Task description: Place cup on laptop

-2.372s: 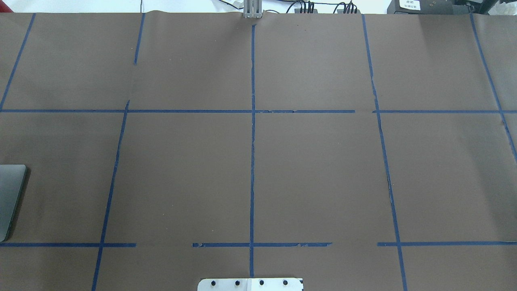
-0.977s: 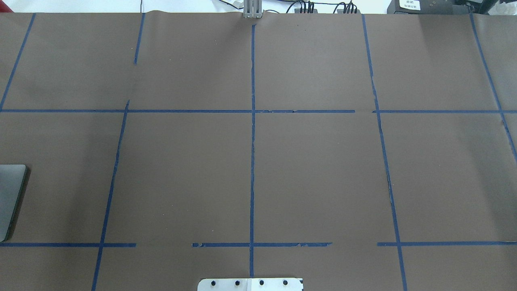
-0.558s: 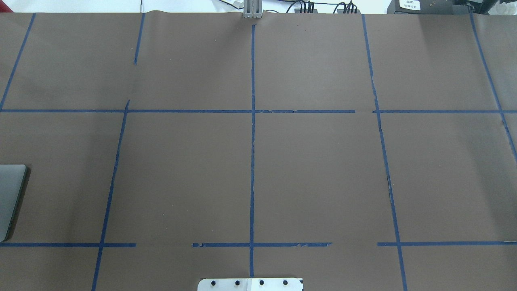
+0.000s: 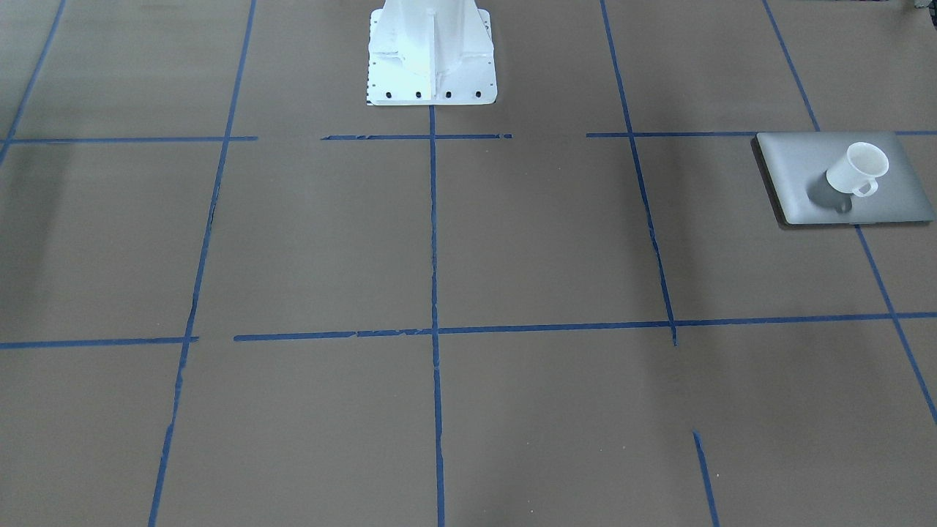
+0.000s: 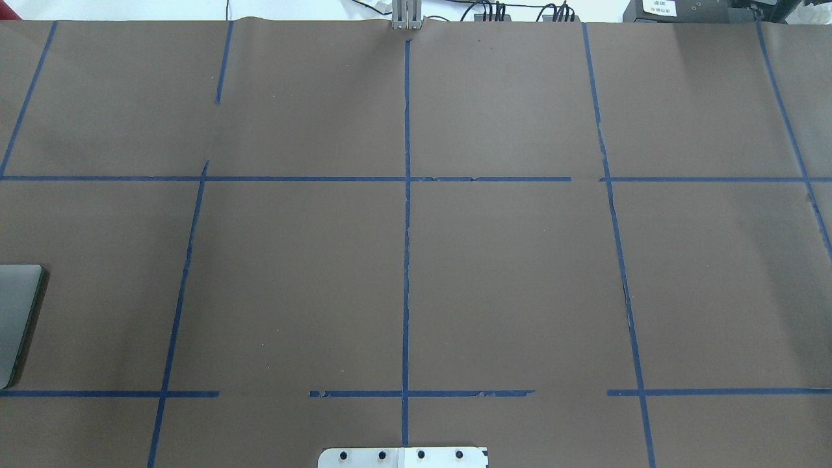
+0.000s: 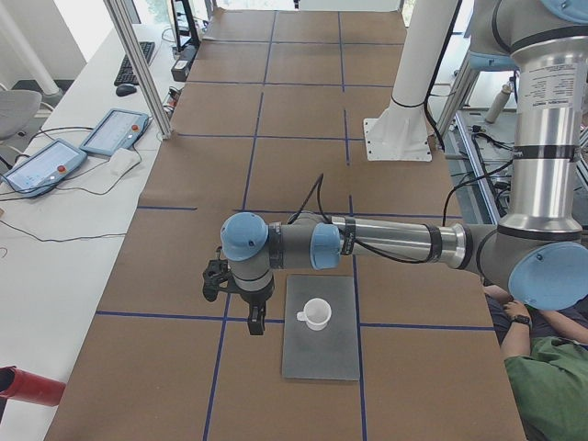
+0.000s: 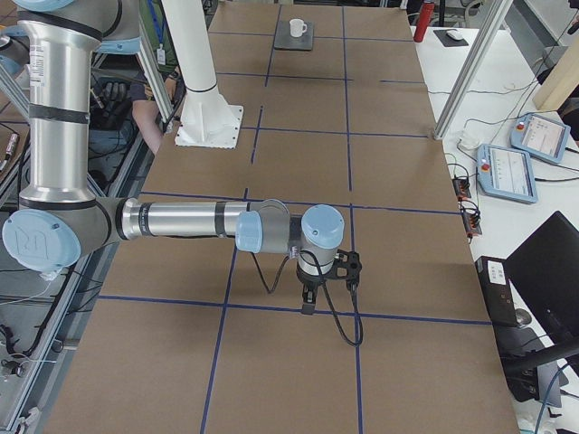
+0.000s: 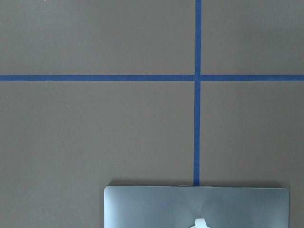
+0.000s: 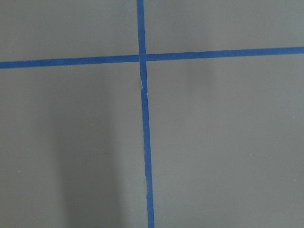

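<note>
The white cup (image 4: 856, 170) stands upright on the silver-grey laptop (image 4: 801, 179), apart from any gripper. It also shows in the exterior left view (image 6: 316, 314) on the laptop (image 6: 322, 356), and far off in the exterior right view (image 7: 296, 28). The left wrist view shows the laptop's edge (image 8: 156, 206) and the cup's handle (image 8: 200, 223). The overhead view shows only a laptop corner (image 5: 16, 318). My left gripper (image 6: 254, 323) hangs beside the laptop's side edge; I cannot tell if it is open. My right gripper (image 7: 308, 306) hovers over bare table far from the laptop; I cannot tell its state.
The white robot pedestal (image 4: 430, 58) stands at the table's middle edge. Teach pendants (image 6: 115, 131) and a metal post (image 6: 138, 64) stand on the white bench beside the table. A seated person (image 6: 551, 386) is by the robot's side. A red object (image 6: 28, 386) lies at the bench's near end.
</note>
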{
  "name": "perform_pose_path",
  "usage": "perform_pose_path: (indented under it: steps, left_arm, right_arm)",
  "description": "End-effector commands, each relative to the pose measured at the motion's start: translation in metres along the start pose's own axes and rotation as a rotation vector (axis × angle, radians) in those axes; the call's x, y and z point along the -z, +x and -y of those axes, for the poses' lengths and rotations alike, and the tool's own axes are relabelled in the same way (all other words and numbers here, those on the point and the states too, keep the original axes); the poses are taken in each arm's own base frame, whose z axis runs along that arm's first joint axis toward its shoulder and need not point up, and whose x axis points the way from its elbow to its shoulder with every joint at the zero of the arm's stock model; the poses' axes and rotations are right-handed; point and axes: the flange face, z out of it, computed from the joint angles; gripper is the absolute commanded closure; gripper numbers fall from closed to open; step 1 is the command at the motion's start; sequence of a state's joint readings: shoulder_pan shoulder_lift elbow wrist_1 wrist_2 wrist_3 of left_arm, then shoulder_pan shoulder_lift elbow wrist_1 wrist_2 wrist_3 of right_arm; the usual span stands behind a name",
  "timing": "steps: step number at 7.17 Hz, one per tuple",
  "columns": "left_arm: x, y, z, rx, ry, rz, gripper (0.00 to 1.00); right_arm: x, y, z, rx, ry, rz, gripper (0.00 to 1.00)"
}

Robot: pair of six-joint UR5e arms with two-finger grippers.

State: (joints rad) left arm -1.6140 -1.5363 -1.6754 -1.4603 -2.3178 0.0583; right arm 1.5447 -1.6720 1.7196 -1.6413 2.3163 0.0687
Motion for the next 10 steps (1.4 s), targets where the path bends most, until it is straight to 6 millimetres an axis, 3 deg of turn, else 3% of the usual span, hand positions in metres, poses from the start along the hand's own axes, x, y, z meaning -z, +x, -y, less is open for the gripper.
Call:
perform_pose_path:
  steps: [1,10]
  left_arm:
    - [0.0002,0.0002,0.0028,-0.014,0.01,0.001,0.0]
    - [-0.0015,0.0054,0.0032,-0.015,0.011,-0.059,0.0]
  right_arm:
    - [0.0,0.0,0.0,0.0,0.0,0.0,0.0]
    - [0.0,0.0,0.0,0.001,0.0,0.0,0.0]
